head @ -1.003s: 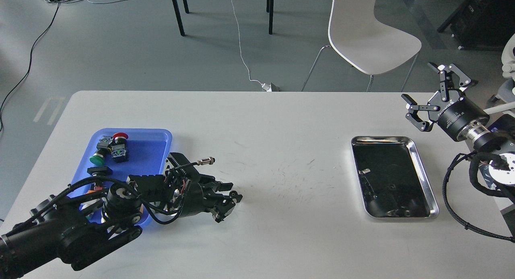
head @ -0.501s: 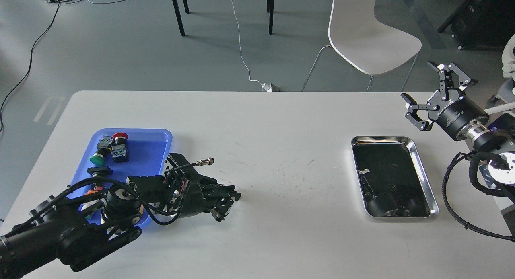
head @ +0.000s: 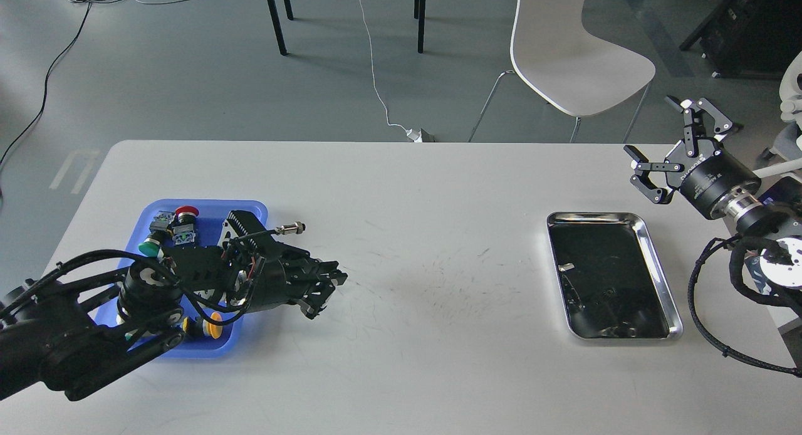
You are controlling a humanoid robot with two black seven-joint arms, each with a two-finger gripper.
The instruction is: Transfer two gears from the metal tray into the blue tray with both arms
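My left gripper (head: 330,283) lies low over the white table, just right of the blue tray (head: 213,225). Its fingers are together; the gear they closed on is too small and dark to make out between them. The left arm lies across the blue tray's near half. My right gripper (head: 651,126) is open and empty, held high at the table's far right, beyond the metal tray (head: 662,272). The metal tray's dark mirror-like bottom shows only reflections and a small pale speck. I cannot make out a gear in it.
Push-button switches lie in the blue tray: green (head: 149,247) and red (head: 185,210) caps at the back, a yellow cap (head: 214,326) at the front. A white chair (head: 564,52) stands behind the table (head: 438,234). Black cables hang from the right arm (head: 745,272).
The left gripper shut on a gear lying on the table, then drew back left toward the blue tray. No gear is left on that spot. The right arm has not moved.
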